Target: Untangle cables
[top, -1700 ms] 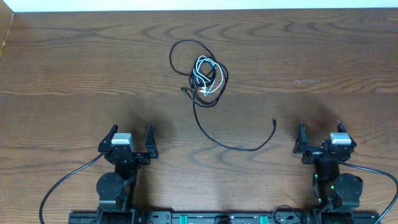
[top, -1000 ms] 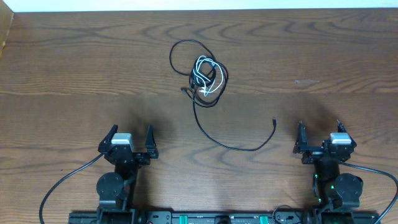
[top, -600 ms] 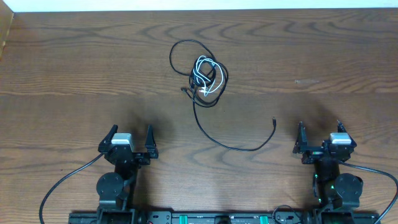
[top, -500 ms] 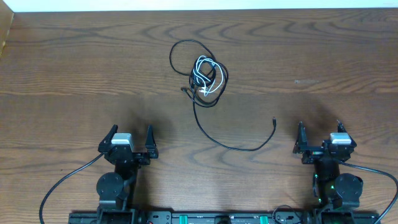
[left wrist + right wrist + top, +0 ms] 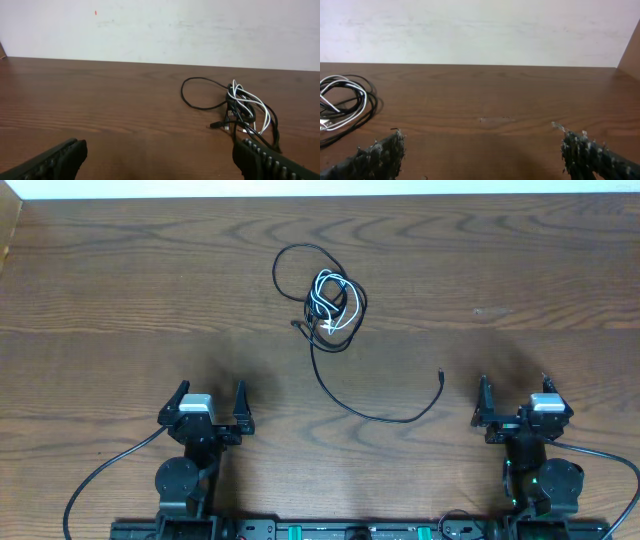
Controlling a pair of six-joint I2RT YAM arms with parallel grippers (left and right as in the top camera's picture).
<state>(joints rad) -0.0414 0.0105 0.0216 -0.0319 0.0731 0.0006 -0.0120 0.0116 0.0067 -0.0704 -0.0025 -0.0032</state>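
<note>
Two tangled cords, a thin long black cord [image 5: 372, 417] and a short looped white cord [image 5: 331, 304], lie upper-centre on the brown wooden tabletop [image 5: 120, 280]; left gripper [image 5: 211, 392] and right gripper [image 5: 513, 385] stand open, empty.

Right gripper [image 5: 479, 134] sat well above the table [image 5: 530, 95], just below a pale scuff mark [image 5: 495, 119], jaws spread wide with nothing between. Far left of the scuff, white cable [image 5: 365, 100] looped inside black cable [image 5: 376, 105], tangled. Wall [image 5: 480, 30] behind the scuff.
</note>
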